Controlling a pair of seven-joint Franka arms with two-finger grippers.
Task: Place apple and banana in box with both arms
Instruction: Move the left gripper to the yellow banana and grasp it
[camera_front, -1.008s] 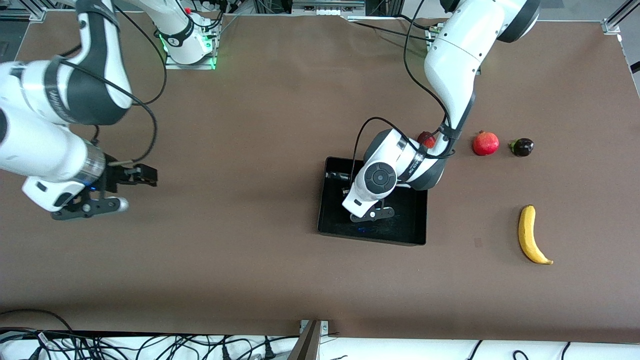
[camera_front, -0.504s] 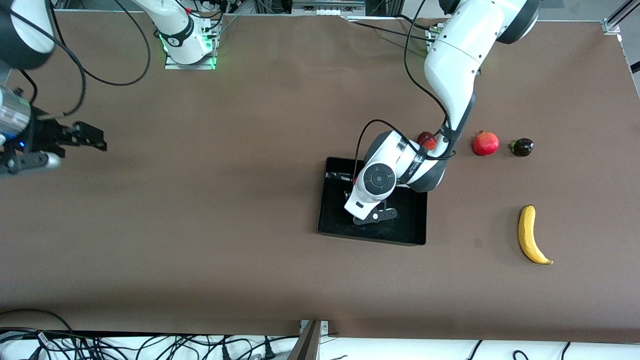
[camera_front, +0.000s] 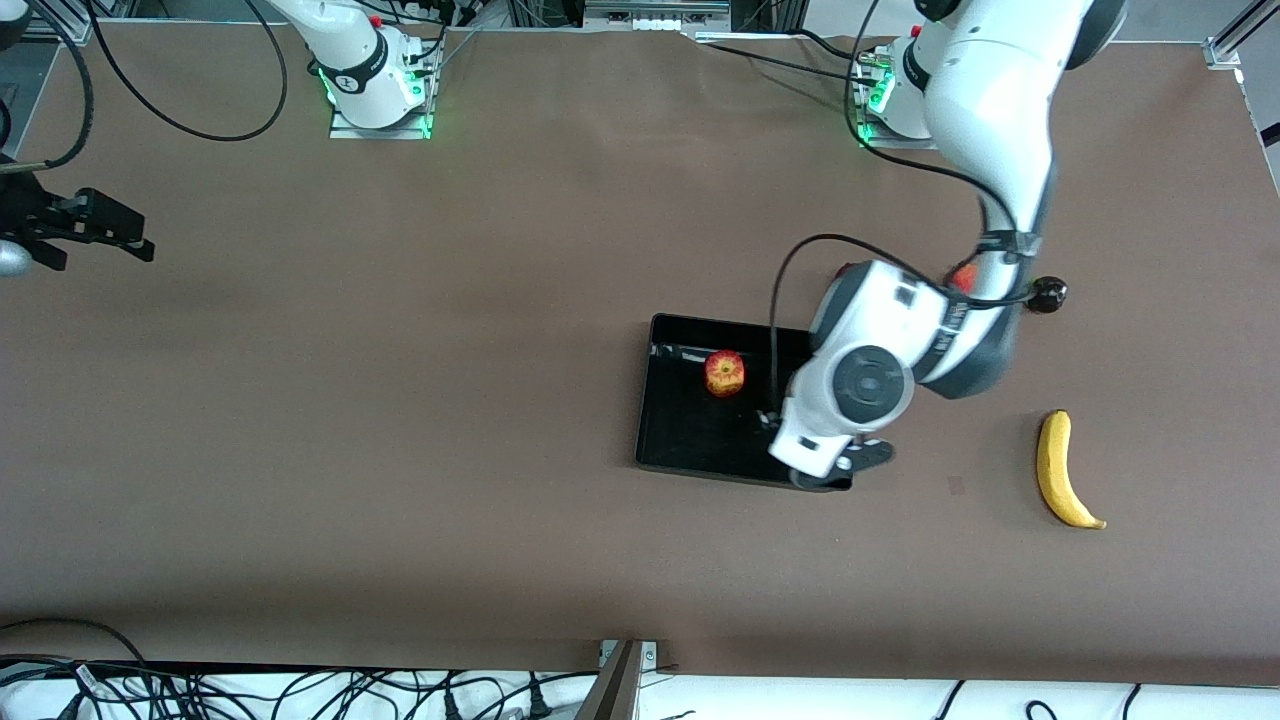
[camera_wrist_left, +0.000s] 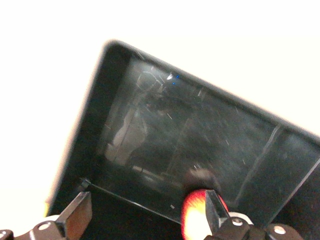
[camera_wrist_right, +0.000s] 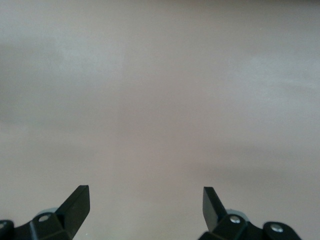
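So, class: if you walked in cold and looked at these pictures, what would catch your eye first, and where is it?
The red-and-yellow apple lying alone in the black box mid-table stands out first. Above the box's corner toward the left arm's end hangs the left gripper, open and empty. The yellow banana lies on the bare table toward that same end.

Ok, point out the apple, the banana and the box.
apple (camera_front: 725, 373): front view, middle of its top, by the stem dimple.
banana (camera_front: 1054, 465): front view, mid-length of the curved yellow body.
box (camera_front: 645, 420): front view, wall toward the right arm's end.
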